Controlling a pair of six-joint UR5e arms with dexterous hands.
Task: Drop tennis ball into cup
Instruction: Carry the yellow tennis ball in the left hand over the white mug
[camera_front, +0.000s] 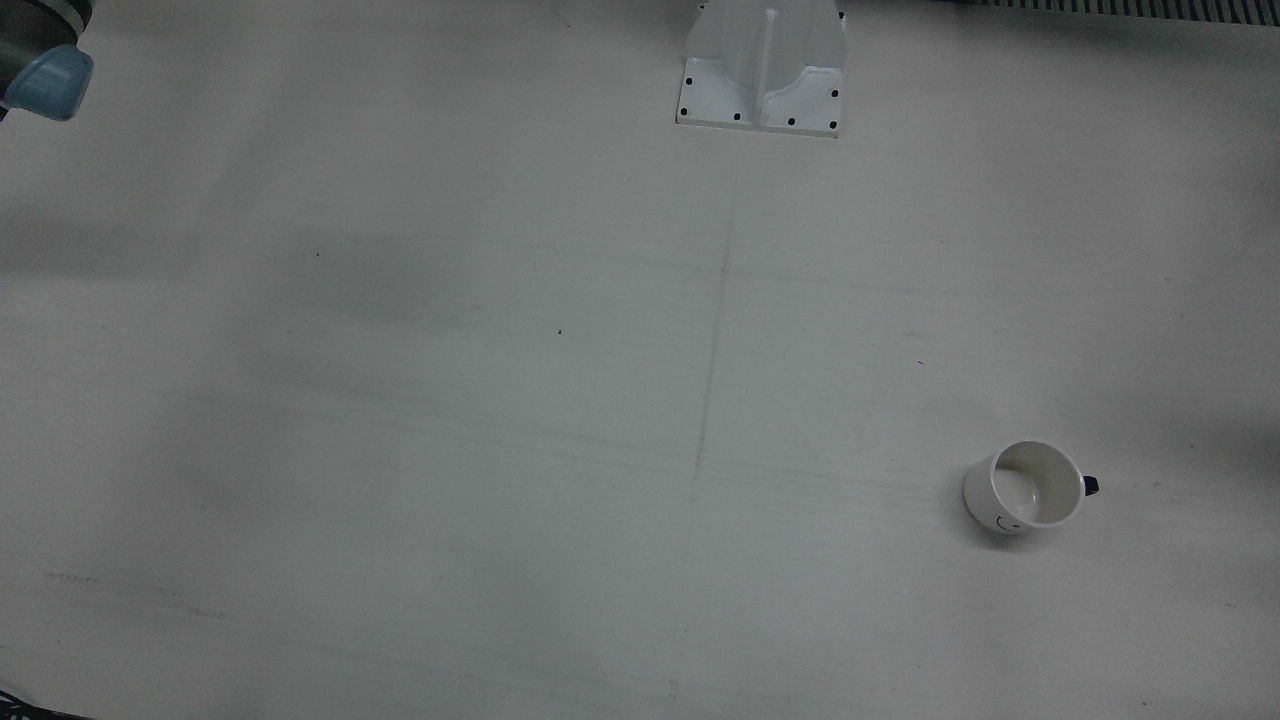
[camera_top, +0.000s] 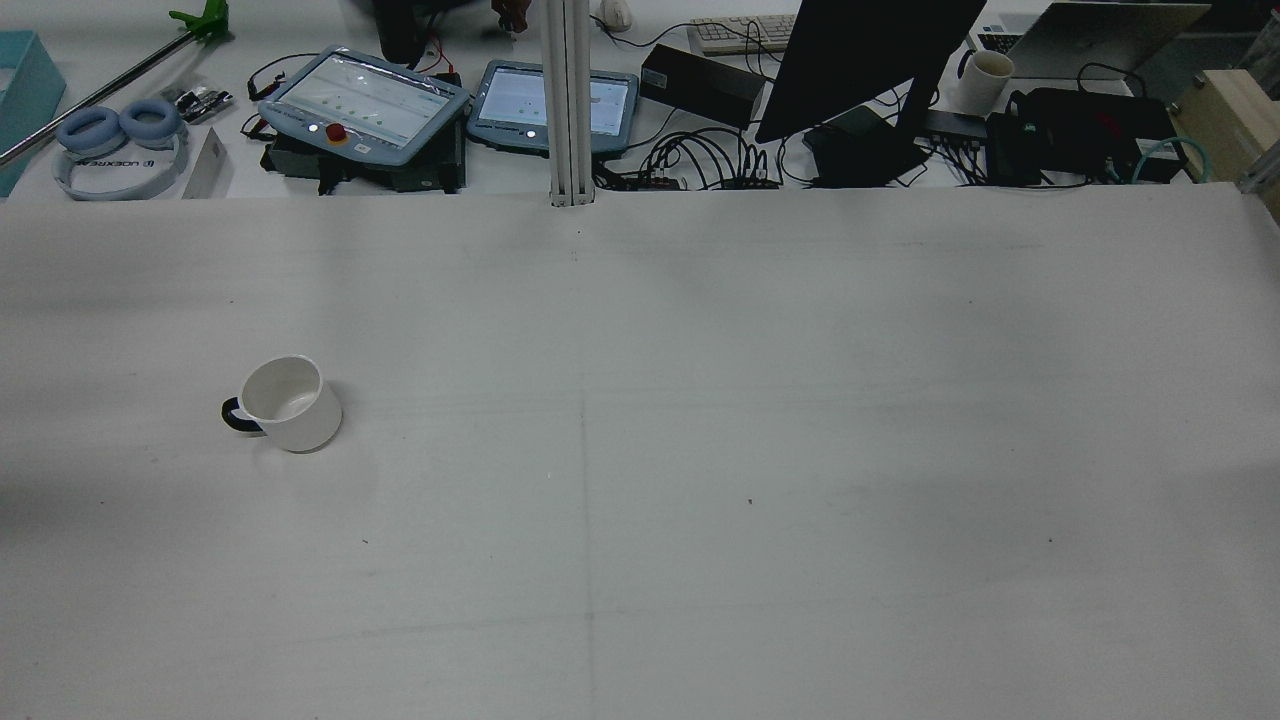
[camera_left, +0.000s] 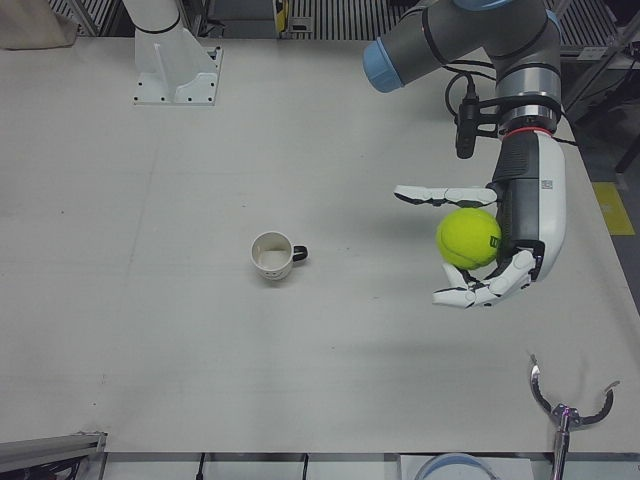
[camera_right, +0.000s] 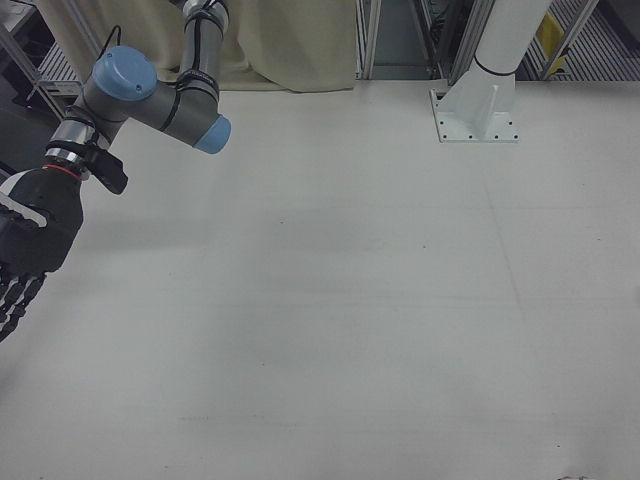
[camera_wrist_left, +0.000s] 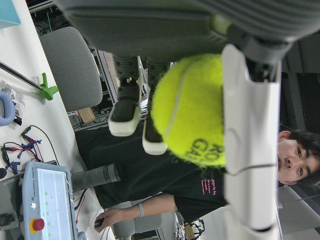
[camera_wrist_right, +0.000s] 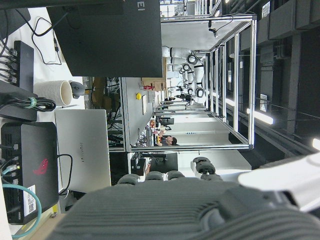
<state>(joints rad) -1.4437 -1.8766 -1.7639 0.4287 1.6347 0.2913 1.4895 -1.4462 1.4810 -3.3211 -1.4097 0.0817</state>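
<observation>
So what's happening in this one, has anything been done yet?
The left robot hand holds a yellow-green fuzzy tennis ball, lifted above the table's edge and well to the side of the white ceramic cup with a dark handle. The cup stands upright and empty on the white table. The right robot hand hangs idle on the other half, apparently holding nothing. The drop has not yet been made.

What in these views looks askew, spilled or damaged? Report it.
Nothing stands out. The cup stands upright and empty on the table, its dark handle intact. The left hand holds the tennis ball off to the side of the cup, not over it. The right hand hangs at the table's edge, holding nothing visible.
</observation>
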